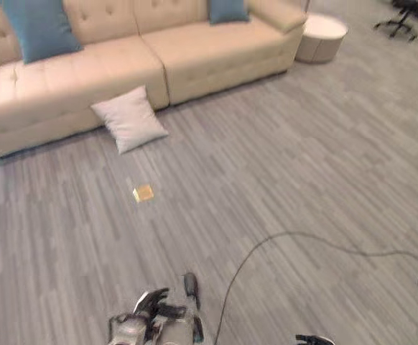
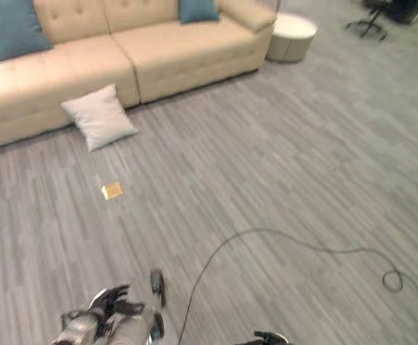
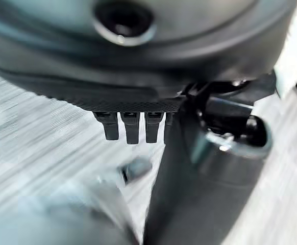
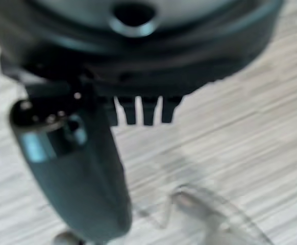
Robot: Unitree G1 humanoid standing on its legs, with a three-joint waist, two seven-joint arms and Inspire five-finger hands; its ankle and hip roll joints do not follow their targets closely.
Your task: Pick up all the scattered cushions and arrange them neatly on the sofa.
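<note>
A pale grey-white cushion [image 1: 130, 118] lies on the floor, leaning against the front of the beige sofa [image 1: 194, 57]. Two blue cushions stand against the sofa's back, a large one [image 1: 40, 29] at the left end and a smaller one [image 1: 228, 10] towards the right end. My left hand [image 1: 155, 302] hangs low at the near edge, far from the floor cushion, its fingers [image 3: 130, 130] straight and holding nothing. My right hand [image 1: 313, 339] just shows at the bottom edge, its fingers [image 4: 143, 115] also straight and empty above bare floor.
A small yellow square [image 1: 143, 192] lies on the grey plank floor between me and the cushion. A round white side table [image 1: 322, 36] stands past the sofa's right end. The base of an office chair [image 1: 399, 21] is at the far right.
</note>
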